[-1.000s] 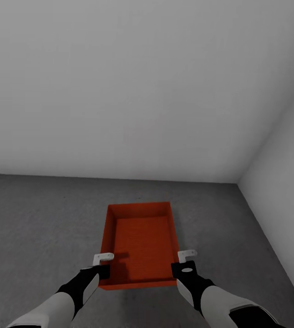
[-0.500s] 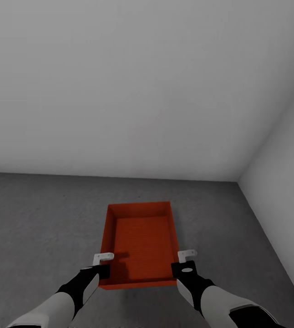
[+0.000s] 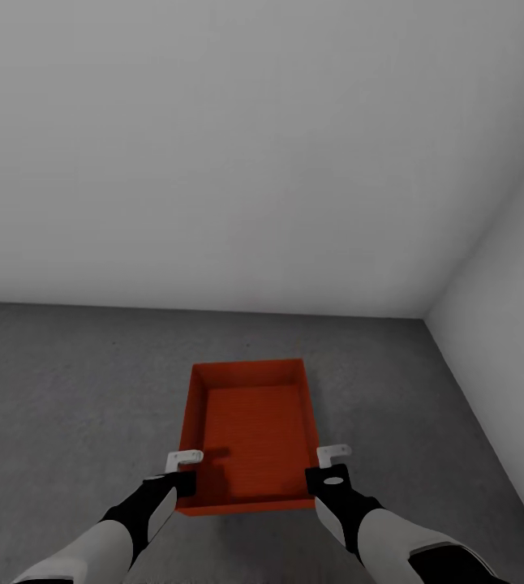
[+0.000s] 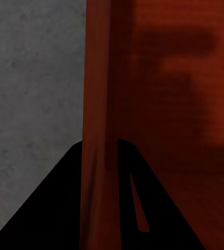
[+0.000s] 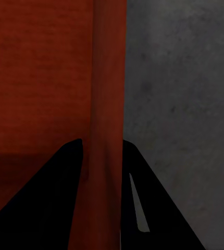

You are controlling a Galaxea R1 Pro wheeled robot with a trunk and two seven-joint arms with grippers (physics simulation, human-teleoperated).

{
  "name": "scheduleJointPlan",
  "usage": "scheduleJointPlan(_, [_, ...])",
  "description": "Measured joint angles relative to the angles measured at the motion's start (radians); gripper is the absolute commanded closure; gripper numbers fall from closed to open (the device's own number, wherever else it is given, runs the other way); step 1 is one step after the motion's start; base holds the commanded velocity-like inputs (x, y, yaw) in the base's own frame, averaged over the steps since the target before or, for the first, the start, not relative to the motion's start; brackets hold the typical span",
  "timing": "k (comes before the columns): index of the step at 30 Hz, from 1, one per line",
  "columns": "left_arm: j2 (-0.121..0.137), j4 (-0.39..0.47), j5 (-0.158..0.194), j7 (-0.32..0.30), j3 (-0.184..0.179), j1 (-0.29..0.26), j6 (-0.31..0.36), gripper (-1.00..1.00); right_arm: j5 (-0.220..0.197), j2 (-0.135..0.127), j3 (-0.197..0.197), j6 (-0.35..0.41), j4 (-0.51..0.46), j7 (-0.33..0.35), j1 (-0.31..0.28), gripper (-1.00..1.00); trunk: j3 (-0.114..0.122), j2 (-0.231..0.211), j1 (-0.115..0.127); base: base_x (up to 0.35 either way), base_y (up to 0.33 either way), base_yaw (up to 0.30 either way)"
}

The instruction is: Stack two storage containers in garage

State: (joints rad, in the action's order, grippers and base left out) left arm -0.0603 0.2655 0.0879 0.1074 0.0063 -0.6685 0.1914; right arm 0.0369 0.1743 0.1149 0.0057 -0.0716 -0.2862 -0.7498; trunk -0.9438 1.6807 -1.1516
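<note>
Left gripper (image 4: 99, 198) clamped astride red-orange container wall (image 4: 97, 104). Dark fingers (image 4: 44, 208) either side. Grey concrete floor (image 4: 34, 78) outside.

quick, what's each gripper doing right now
Left gripper: closed on the left wall of the storage container.
Right gripper: closed on the container's right wall.

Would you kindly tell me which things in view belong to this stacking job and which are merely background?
Belonging to the job:
- red-orange rectangular storage container
- dark grey concrete floor
- left gripper, straddling the container's left wall
- right gripper, straddling its right wall

Merely background:
- plain pale grey walls, meeting in a corner
</note>
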Motion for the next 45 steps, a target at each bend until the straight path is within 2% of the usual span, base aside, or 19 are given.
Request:
scheduleJointPlan(17, [0.000, 0.000, 0.000, 0.000, -0.001, 0.000, -0.001, 1.00, 0.000, 0.000, 0.001, -0.002, 0.000, 0.000, 0.000, 1.00, -0.003, 0.000, 0.000, 0.000, 0.000, -0.037])
scheduleJointPlan(45, [0.000, 0.000, 0.001, 0.000, -0.001, 0.000, -0.003, 1.00, -0.001, 0.000, 0.001, -0.003, 0.000, -0.001, 0.000, 1.00, -0.046, 0.000, 0.000, 0.000, 0.000, 0.000])
